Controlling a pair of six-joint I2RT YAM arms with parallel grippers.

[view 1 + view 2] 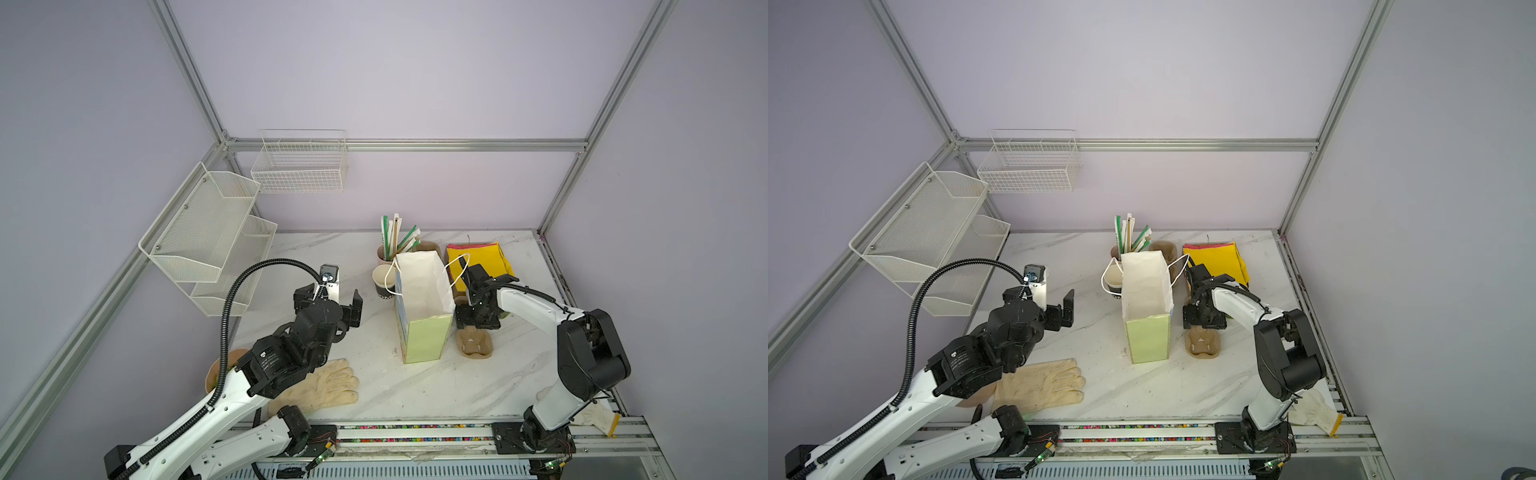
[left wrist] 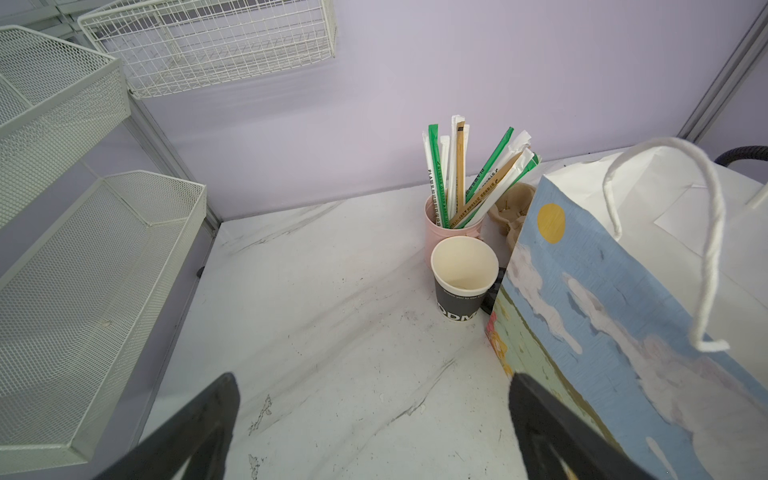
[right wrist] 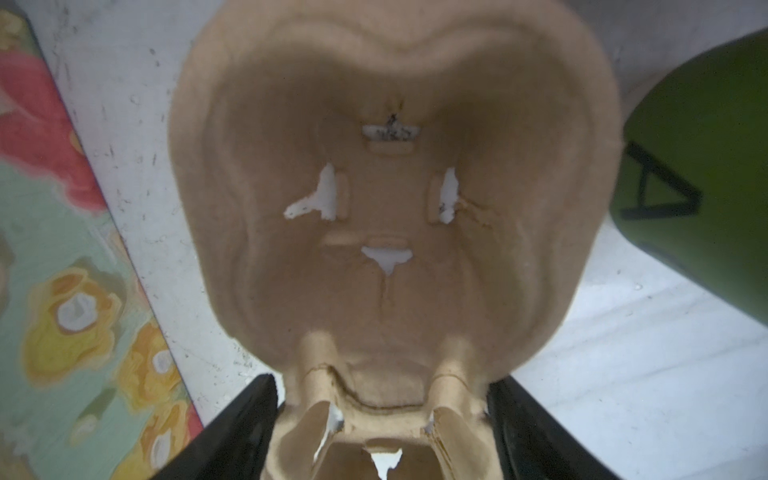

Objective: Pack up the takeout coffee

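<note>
Only a green cup wall with black lettering shows of the takeout coffee (image 3: 698, 166), beside the carrier in the right wrist view; its lid is out of sight, and my right arm hides it in both top views. My right gripper (image 3: 382, 384) (image 1: 476, 322) points down, open, its black fingers straddling the narrow waist of a brown pulp cup carrier (image 3: 395, 187) (image 1: 473, 345). The open paper bag (image 1: 424, 299) (image 1: 1146, 291) (image 2: 602, 311) stands upright just left of the carrier. Left of the bag, my left gripper (image 1: 330, 295) (image 2: 374, 382) hovers over bare table, open and empty.
A black cup (image 2: 463, 282) and a pink cup of wrapped straws (image 2: 453, 224) stand behind the bag's left corner. Yellow paper (image 1: 482, 257) lies back right. A cream glove (image 1: 328, 384) lies front left, and white wire racks (image 1: 208, 241) hang on the left wall.
</note>
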